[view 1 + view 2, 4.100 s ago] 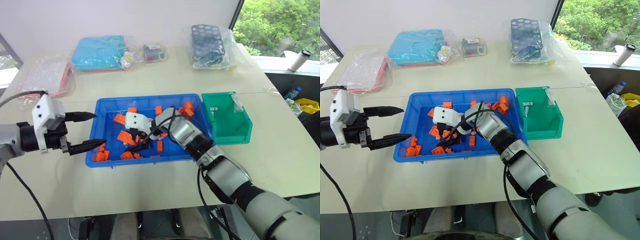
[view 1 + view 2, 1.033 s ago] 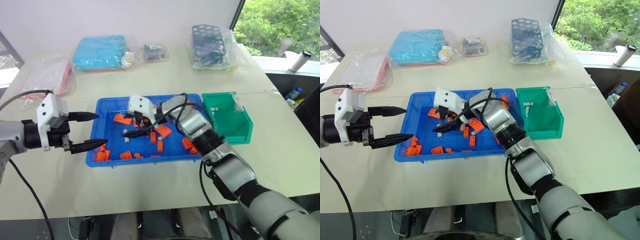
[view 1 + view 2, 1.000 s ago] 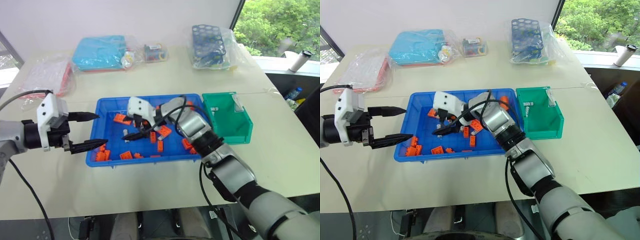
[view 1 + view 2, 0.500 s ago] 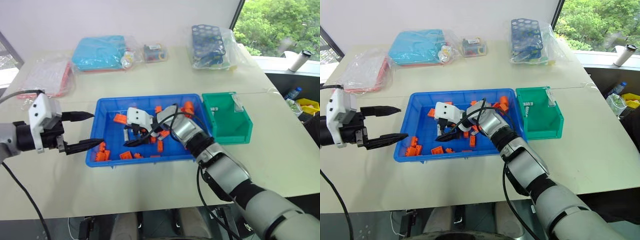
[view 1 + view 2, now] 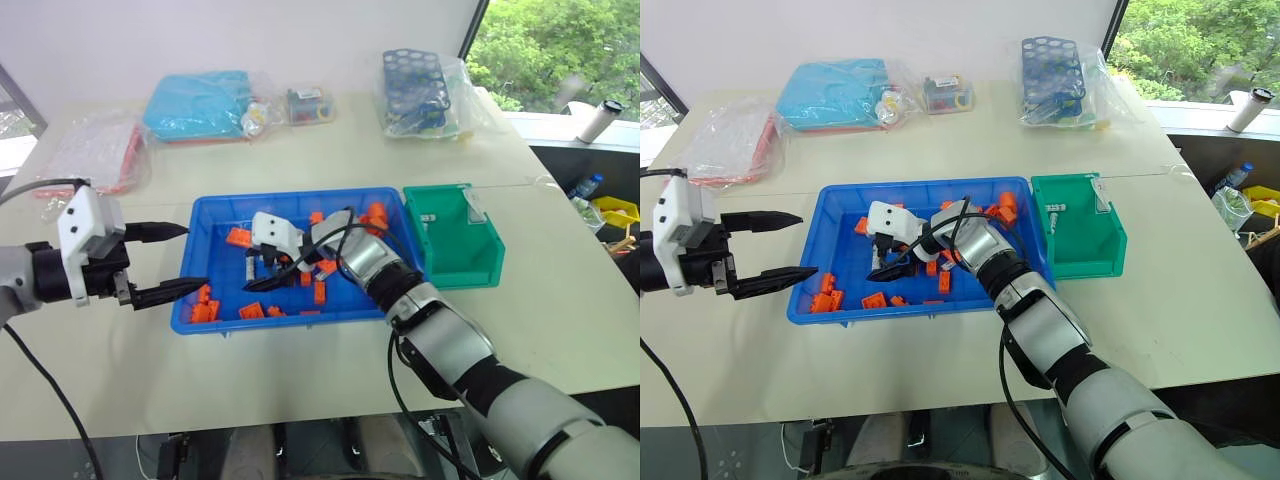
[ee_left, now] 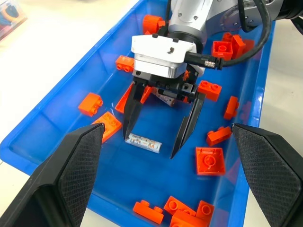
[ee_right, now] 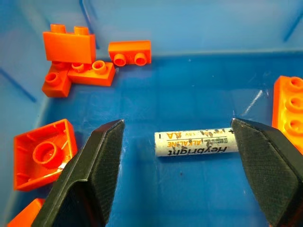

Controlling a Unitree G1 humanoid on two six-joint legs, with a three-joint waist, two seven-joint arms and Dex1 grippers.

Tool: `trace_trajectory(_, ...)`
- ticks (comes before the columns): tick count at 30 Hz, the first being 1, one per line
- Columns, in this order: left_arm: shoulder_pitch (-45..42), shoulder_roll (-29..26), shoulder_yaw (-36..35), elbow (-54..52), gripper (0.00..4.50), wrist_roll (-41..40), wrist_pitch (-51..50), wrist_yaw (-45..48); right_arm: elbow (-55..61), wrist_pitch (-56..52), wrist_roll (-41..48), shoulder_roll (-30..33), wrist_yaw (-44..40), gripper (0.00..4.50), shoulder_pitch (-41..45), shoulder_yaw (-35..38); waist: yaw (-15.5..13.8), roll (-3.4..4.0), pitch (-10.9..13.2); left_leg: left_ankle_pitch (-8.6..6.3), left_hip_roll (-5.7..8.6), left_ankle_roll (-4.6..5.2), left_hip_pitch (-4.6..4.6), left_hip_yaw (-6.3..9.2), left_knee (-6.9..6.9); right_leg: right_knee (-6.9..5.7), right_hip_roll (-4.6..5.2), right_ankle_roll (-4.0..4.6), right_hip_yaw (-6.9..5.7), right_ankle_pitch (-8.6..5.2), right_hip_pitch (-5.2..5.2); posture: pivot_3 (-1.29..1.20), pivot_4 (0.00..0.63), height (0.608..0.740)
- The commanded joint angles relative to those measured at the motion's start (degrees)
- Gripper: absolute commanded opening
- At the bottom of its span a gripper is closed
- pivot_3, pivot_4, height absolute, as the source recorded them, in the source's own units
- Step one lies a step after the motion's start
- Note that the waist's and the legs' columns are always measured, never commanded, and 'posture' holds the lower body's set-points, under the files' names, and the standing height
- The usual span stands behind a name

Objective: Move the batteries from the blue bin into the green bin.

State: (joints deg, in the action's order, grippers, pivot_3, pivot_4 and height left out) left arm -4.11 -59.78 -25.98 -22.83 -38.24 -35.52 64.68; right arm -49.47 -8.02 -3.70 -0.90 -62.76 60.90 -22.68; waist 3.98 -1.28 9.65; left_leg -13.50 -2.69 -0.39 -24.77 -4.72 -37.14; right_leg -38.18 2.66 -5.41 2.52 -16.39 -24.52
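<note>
Head view: blue bin [image 5: 205,300] holds orange bricks [image 5: 238,237]; green bin [image 5: 470,262] beside it. Left wrist view: right gripper [image 6: 160,137], jaws open, straddles a smooth cylindrical battery [image 6: 143,141]. Left gripper [image 5: 184,258], jaws open, beside the tray.

Head pair overhead, wrists close, sharing blue bin [image 5: 215,215]

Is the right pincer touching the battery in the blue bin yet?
Apart. In the right wrist view, the battery lies on the blue bin's floor between the open right pincer, with blue floor showing between it and the left finger.
</note>
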Motion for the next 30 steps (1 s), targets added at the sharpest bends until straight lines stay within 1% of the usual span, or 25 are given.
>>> trace_trajectory(1, -0.78, -0.33, -0.84, -0.71, 4.50, -0.53, 0.82, -0.23, 2.80, 0.81, -0.13, -0.32, 0.60, 4.47, 1.65, 0.81, 0.01, 0.00, 0.00, 0.00, 0.00, 0.00, 0.00, 0.00, 0.00, 0.00, 0.00, 0.00, 0.00, 0.00, 0.00, 0.00, 0.150, 0.739)
trace_trajectory(10, -1.42, -0.35, -0.63, -0.49, 4.50, -0.31, 1.02, -0.43, -2.72, 1.97, -1.95, -1.18, 3.17, 4.47, 1.92, 0.63, 0.01, 0.00, 0.00, 0.00, 0.01, -0.01, 0.00, 0.00, 0.01, 0.00, 0.01, 0.00, 0.00, 0.00, 0.00, 0.00, 0.150, 0.739)
trace_trajectory(18, -2.07, -0.67, -0.62, 0.59, 4.50, -0.09, 1.20, -0.10, -4.17, 3.04, -3.02, -2.21, 4.49, 4.47, 0.83, 0.51, 0.03, 0.00, 0.00, 0.00, 0.00, -0.01, 0.00, 0.00, 0.01, 0.00, 0.00, 0.00, 0.00, 0.00, 0.00, 0.00, 0.150, 0.739)
trace_trajectory(20, -2.17, -0.71, -0.54, 0.88, 4.50, 0.00, 1.30, 0.01, -4.24, 3.01, -2.80, -2.47, 4.62, 3.95, 0.74, 0.91, 0.02, 0.00, 0.00, 0.00, 0.00, -0.01, 0.00, 0.00, 0.01, 0.00, 0.00, 0.00, 0.00, 0.00, 0.00, 0.00, 0.150, 0.739)
trace_trajectory(21, -2.24, -0.71, -0.45, 1.05, 4.50, 0.05, 1.39, 0.07, -4.04, 2.97, -2.76, -2.52, 4.52, 3.79, 0.65, 0.90, 0.00, 0.00, 0.00, 0.00, 0.00, -0.01, 0.00, 0.00, 0.01, 0.00, 0.01, 0.00, 0.00, 0.00, 0.00, 0.00, 0.150, 0.739)
trace_trajectory(24, -2.40, -0.73, -0.18, 1.51, 4.50, 0.14, 1.67, 0.17, -3.56, 2.77, -2.82, -2.54, 4.35, 2.34, 0.43, 0.73, 0.00, 0.00, 0.00, 0.00, 0.01, -0.01, 0.00, 0.00, 0.01, 0.00, 0.01, 0.00, 0.00, 0.00, 0.00, 0.00, 0.150, 0.739)
trace_trajectory(25, -2.42, -0.74, -0.11, 1.61, 4.50, 0.12, 1.76, 0.20, -3.37, 2.71, -2.86, -2.52, 4.30, 2.23, 0.33, 0.67, 0.01, 0.00, 0.00, 0.00, 0.01, -0.01, 0.00, 0.00, 0.01, 0.00, 0.01, 0.00, 0.00, 0.00, 0.00, 0.00, 0.150, 0.739)
trace_trajectory(28, -2.67, -0.51, 0.54, 1.80, 4.50, -0.10, 1.80, 0.29, -0.67, 1.68, -2.85, -1.50, 3.54, 2.24, -0.32, 0.42, -0.02, 0.00, 0.00, 0.00, 0.01, -0.01, 0.00, 0.00, 0.01, 0.00, 0.01, 0.00, 0.00, 0.00, 0.00, 0.00, 0.150, 0.739)
trace_trajectory(30, -2.81, 0.15, 1.58, 1.15, 4.50, -0.56, 1.57, 0.20, 6.12, -1.40, -1.84, 1.55, 2.38, 2.24, -1.37, 1.52, -0.11, 0.00, 0.00, 0.00, 0.01, -0.01, 0.00, 0.00, 0.01, 0.00, 0.02, 0.00, 0.00, 0.00, 0.00, 0.00, 0.150, 0.739)
